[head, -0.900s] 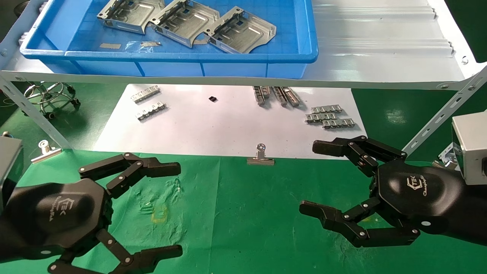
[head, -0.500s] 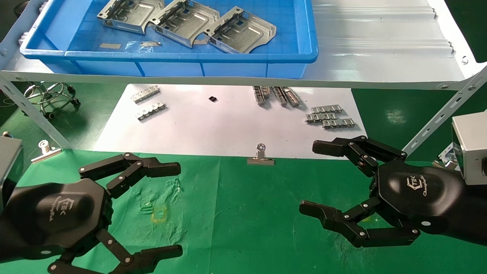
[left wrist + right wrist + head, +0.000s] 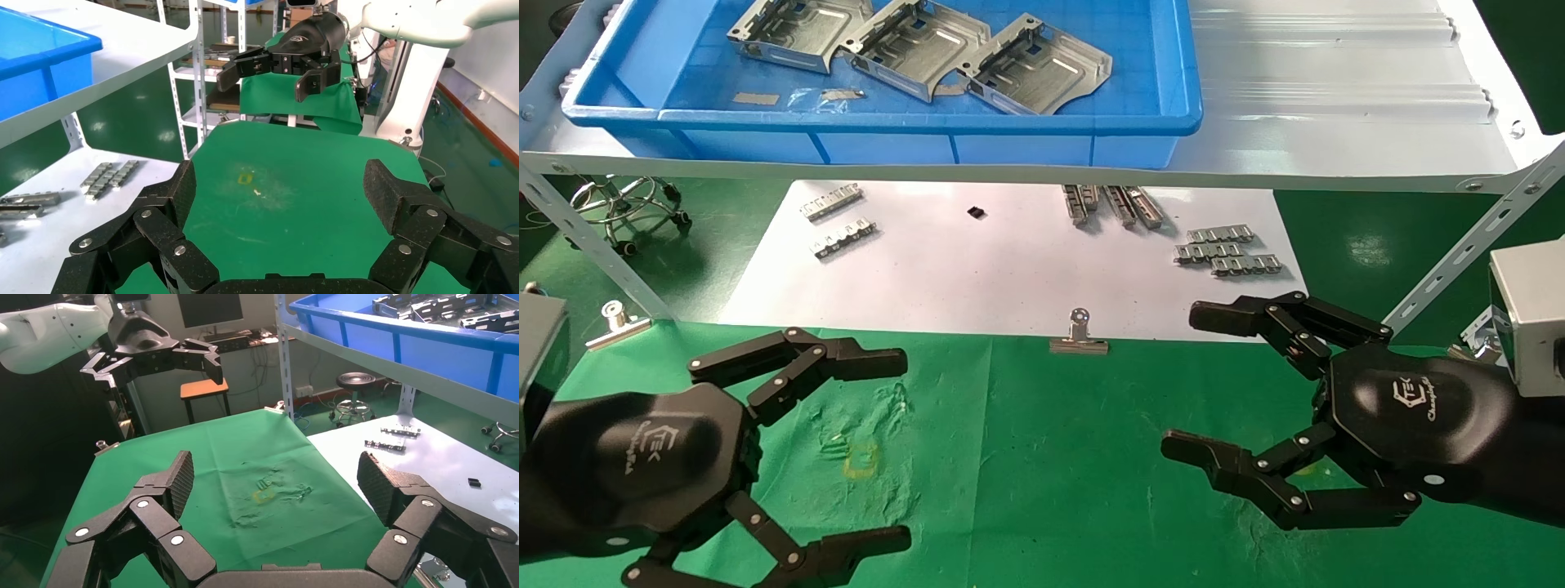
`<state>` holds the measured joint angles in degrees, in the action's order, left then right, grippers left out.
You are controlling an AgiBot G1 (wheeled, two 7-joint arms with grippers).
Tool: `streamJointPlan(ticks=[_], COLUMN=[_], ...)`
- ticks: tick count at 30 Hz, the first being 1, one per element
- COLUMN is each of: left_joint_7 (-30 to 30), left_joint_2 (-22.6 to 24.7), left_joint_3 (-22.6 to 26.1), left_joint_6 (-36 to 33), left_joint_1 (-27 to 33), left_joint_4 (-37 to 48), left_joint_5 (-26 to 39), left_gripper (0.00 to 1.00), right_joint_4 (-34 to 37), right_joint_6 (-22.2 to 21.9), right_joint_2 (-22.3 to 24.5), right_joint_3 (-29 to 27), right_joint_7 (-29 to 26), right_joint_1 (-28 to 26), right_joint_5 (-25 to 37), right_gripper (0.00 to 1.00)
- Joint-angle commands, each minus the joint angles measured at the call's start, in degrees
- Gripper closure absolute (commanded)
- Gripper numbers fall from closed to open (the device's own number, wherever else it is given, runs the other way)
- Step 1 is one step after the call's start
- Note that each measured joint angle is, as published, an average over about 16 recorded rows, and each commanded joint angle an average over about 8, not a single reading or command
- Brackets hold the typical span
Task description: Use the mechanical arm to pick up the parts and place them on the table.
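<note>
The table point(image 3: 1050, 457) wears wrinkled green cloth; white paper point(image 3: 977, 269) covers its far edge, carrying toothed strips point(image 3: 1228, 250) and a clip point(image 3: 1079, 336).

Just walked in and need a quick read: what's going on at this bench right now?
Nothing is being handled at this moment. Both robot hands hover open and empty over the green table: the left gripper near the yellowish mark, the right gripper on the other side. Three silver sheet-metal parts lie in the blue tray on the white shelf above, none picked up. Small toothed strips sit on the white sheet below the shelf.
</note>
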<state>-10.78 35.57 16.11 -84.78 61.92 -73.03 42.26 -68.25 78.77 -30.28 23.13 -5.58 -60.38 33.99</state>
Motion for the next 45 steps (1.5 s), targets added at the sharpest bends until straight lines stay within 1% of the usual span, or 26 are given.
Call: streamJointPlan(ticks=[1, 8, 14, 18, 23, 30, 37, 41, 45], left_joint_7=[0.0, -0.2, -0.1, 0.2, 0.5, 1.0, 3.2, 5.9, 9.8], left_joint_2=[-0.1, 2.8, 6.1, 8.7, 12.8, 19.2, 25.5, 29.0, 32.5], left_joint_3=[0.0, 0.5, 1.0, 1.6, 2.9, 5.0, 7.9, 9.8, 10.9], left_joint_6=[0.0, 4.2, 7.9, 10.3, 13.5, 18.1, 21.7, 23.1, 24.6], left_joint_1=[0.0, 1.5, 4.2, 7.0, 12.1, 20.6, 29.9, 35.4, 39.8], left_joint_4=[0.0, 1.5, 3.9, 6.4, 10.8, 20.3, 32.2, 39.9, 47.6], left_joint_5=[0.0, 1.8, 3.5, 5.0, 8.0, 12.3, 18.0, 21.6, 23.8], left_gripper=[0.0, 0.0, 0.0, 0.0, 0.0, 0.0, 0.0, 0.0, 0.0], right_joint_4=[0.0, 0.0, 0.0, 0.0, 0.0, 0.0, 0.0, 0.0, 0.0], right_joint_6=[0.0, 0.0, 0.0, 0.0, 0.0, 0.0, 0.0, 0.0, 0.0], right_joint_2=[0.0, 0.0, 0.0, 0.0, 0.0, 0.0, 0.0, 0.0, 0.0], right_joint_3=[0.0, 0.0, 0.0, 0.0, 0.0, 0.0, 0.0, 0.0, 0.0], right_joint_7=[0.0, 0.0, 0.0, 0.0, 0.0, 0.0, 0.0, 0.0, 0.0], right_joint_1=[0.0, 0.0, 0.0, 0.0, 0.0, 0.0, 0.0, 0.0, 0.0], right_joint_5=[0.0, 0.0, 0.0, 0.0, 0.0, 0.0, 0.0, 0.0, 0.0], right_gripper=[1.0, 1.0, 1.0, 1.0, 1.0, 1.0, 1.0, 1.0, 1.0])
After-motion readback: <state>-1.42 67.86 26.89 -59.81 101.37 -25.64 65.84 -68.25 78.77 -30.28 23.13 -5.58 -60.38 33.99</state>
